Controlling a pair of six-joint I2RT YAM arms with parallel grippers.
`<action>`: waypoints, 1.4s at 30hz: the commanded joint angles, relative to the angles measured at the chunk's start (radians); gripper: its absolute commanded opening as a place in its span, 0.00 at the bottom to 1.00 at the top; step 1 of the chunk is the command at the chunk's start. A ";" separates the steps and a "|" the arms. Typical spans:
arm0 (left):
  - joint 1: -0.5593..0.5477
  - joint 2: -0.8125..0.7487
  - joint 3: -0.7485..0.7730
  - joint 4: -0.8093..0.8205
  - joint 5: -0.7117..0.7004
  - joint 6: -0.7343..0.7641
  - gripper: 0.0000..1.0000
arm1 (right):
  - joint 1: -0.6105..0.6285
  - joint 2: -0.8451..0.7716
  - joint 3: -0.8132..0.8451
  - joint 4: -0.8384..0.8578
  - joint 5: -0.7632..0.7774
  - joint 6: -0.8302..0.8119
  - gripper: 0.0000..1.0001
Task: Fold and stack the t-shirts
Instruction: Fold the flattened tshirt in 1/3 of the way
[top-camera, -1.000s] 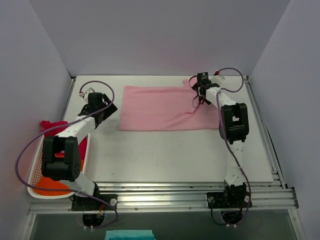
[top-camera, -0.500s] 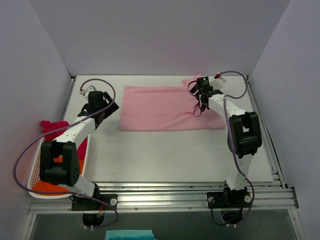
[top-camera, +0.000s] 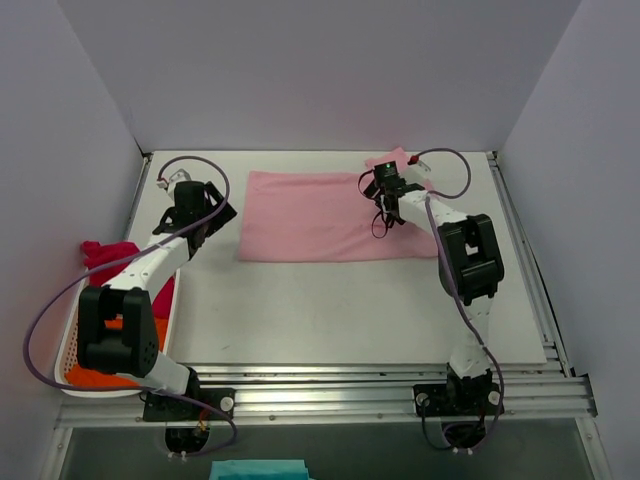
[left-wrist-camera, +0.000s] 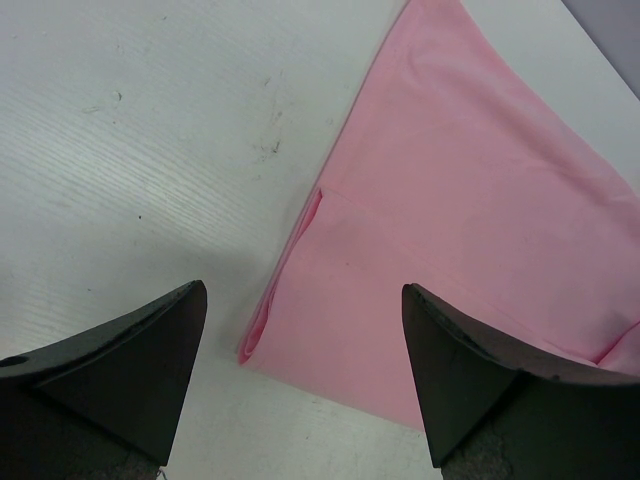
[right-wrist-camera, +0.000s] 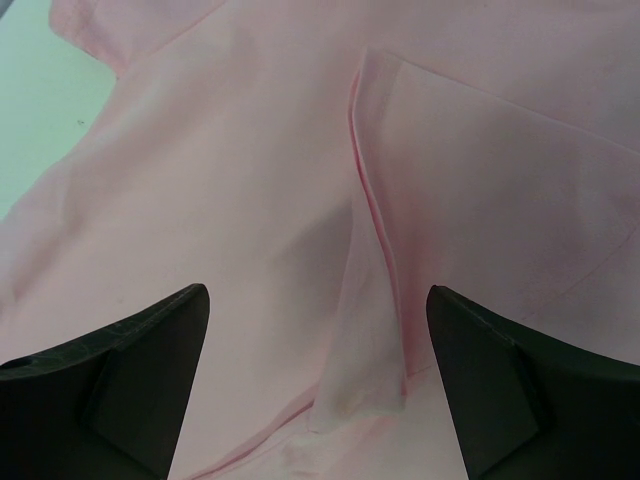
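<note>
The light pink t-shirt (top-camera: 320, 215) lies flat and partly folded at the back middle of the table. My left gripper (top-camera: 220, 213) is open and empty just off its left edge; the left wrist view shows the shirt's near left corner (left-wrist-camera: 450, 200) between my open jaws (left-wrist-camera: 305, 380). My right gripper (top-camera: 385, 192) is open over the shirt's right part, above a raised fold flap (right-wrist-camera: 380, 300), with the jaws (right-wrist-camera: 318, 380) holding nothing. The magenta-red t-shirt (top-camera: 105, 255) hangs over the basket's far end. The orange t-shirt (top-camera: 95, 375) lies inside the basket.
A white basket (top-camera: 68, 340) stands at the left table edge beside the left arm. Purple walls close in the back and both sides. A metal rail (top-camera: 330, 380) runs along the near edge. A teal cloth (top-camera: 260, 470) shows below the table.
My right gripper has moved left and toward me, from the shirt's far right corner to above its right part. The left arm has hardly moved.
</note>
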 joint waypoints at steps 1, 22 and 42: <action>0.000 -0.037 0.020 0.006 -0.011 0.012 0.88 | 0.011 0.017 0.064 -0.016 0.035 0.018 0.86; 0.003 -0.026 0.012 0.020 -0.025 0.018 0.88 | 0.035 -0.052 0.020 0.033 0.096 0.021 0.85; 0.003 -0.030 0.011 0.017 -0.028 0.018 0.88 | 0.026 -0.055 -0.042 0.033 0.136 0.009 0.85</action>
